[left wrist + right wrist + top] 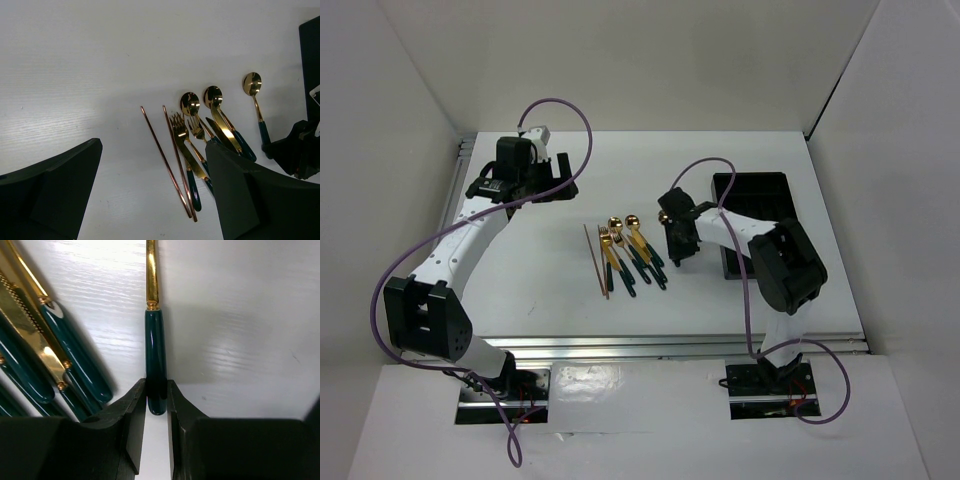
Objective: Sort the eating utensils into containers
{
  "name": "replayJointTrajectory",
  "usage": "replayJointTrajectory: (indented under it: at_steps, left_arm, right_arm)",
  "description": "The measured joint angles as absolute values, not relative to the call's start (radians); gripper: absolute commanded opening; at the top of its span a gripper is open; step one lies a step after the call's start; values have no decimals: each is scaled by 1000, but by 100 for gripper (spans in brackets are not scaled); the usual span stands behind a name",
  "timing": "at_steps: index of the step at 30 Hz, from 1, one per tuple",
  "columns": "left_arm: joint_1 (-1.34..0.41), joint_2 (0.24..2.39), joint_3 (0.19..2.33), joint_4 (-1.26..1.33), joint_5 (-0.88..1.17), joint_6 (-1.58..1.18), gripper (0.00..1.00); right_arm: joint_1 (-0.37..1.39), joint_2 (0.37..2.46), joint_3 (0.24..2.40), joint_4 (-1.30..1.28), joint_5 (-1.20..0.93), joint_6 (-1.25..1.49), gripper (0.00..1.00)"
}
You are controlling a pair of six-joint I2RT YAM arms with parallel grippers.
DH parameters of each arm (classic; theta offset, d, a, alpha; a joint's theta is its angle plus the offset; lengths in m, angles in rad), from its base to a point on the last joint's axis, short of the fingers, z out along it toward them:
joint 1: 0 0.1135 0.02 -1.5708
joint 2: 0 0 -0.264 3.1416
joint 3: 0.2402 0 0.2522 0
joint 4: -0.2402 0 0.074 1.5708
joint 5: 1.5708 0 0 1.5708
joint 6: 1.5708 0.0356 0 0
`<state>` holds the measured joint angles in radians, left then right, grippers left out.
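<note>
Right tool (156, 390): we have it clenched on the tail end of one spoon (155, 340), at the teal handle, low on the counter (240, 340).
Spoon axis: we see it run straight away from the tool, gold bowl farthest.
Tray (760, 190): just right of our grip and partly beyond it, so the right arm is nearer.
Left tool (562, 180): gaping and holding nothing, far left.

We see a white table (620, 170) with a faint grain, closed in by plain white walls (640, 60) at the back and both sides. A silver metal rail (650, 345) runs along its near edge, with a white board (640, 430) just in front of that.
</note>
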<state>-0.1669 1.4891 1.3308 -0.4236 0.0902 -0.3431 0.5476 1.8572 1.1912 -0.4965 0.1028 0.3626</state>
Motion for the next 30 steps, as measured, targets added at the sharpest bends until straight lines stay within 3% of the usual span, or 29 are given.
replayJointTrajectory:
  at_steps: [6, 18, 30]
  left_arm:
    - [-167, 1489, 1331, -426, 90, -343, 100]
    - [-167, 1489, 1331, -427, 90, -343, 100]
    - [-167, 1489, 1332, -429, 89, -343, 100]
  right_arm:
    - [537, 1794, 1239, -601, 152, 358, 7]
    - [335, 1435, 1221, -648, 187, 338, 10]
    - [268, 1458, 1198, -739, 273, 299, 10]
